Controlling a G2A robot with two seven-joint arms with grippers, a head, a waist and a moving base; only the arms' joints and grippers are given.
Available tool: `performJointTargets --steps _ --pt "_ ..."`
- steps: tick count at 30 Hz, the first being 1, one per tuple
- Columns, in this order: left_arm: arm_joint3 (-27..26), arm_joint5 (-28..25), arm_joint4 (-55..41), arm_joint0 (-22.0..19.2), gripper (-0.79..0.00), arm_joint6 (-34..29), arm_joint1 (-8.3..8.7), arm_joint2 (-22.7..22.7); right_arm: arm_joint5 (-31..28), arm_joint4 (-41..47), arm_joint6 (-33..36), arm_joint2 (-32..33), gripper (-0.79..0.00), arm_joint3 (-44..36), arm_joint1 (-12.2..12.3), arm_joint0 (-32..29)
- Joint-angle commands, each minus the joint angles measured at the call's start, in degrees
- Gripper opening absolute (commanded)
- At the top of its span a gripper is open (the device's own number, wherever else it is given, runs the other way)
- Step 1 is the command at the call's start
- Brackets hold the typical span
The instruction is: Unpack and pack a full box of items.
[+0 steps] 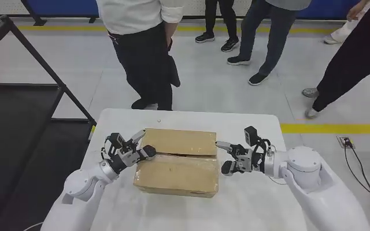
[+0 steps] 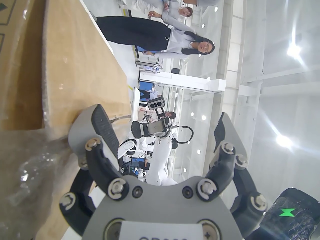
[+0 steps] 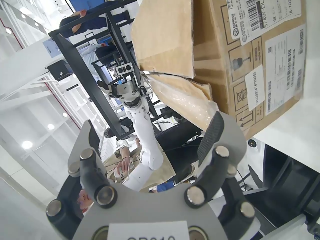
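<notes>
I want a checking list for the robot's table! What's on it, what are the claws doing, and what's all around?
Surface: white table, with the box in its middle.
Job's things: cardboard box, top flaps down, shiny clear film on one flap; contents hidden.
Clutter: nothing seen.
Grippers: left gripper open at the box's left end; right gripper open at its right end; neither holds anything.
Cables: a cable on the floor by a socket.
Surroundings: black frame beside the table; yellow floor line beyond it.

One cardboard box (image 1: pixel 176 176), one white table (image 1: pixel 243 199), two end effectors: left end effector (image 1: pixel 144 143), right end effector (image 1: pixel 224 156)
</notes>
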Motion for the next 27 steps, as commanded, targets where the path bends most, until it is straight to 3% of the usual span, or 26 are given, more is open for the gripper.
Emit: performJointTargets --steps 1,9,15,17,18,21,27 --pt "0.0 0.08 0.18 -0.01 0.0 0.02 0.01 -0.05 -3.85 -3.06 -2.04 1.08 0.0 -1.53 0.35 -1.62" --pt "0.08 0.25 0.25 0.09 0.0 0.24 -0.06 0.04 -13.55 -18.4 0.25 6.69 0.0 -8.8 2.84 -9.85" --pt "0.11 0.27 0.27 -0.13 0.0 0.32 -0.11 0.02 -13.38 -25.24 0.57 4.94 0.0 -9.36 2.98 -10.01" --pt "0.11 0.3 0.17 -0.12 0.0 0.38 -0.12 -0.06 -12.45 -27.34 -0.46 3.59 -0.302 -9.2 2.77 -9.37" --pt "0.11 0.31 0.12 -0.11 0.0 0.43 -0.13 -0.1 -12.18 -28.2 -0.64 2.95 -0.406 -9.09 2.67 -8.96" --pt "0.07 0.32 0.11 -0.06 0.0 0.45 -0.14 -0.15 -10.85 -30.65 -1.21 1.26 -0.526 -8.53 2.38 -7.78" --pt "0.15 0.51 0.26 -0.27 0.0 0.34 -0.16 -0.18 -10.8 -33.39 -0.14 -0.7 -0.643 -8.3 2.03 -6.52"
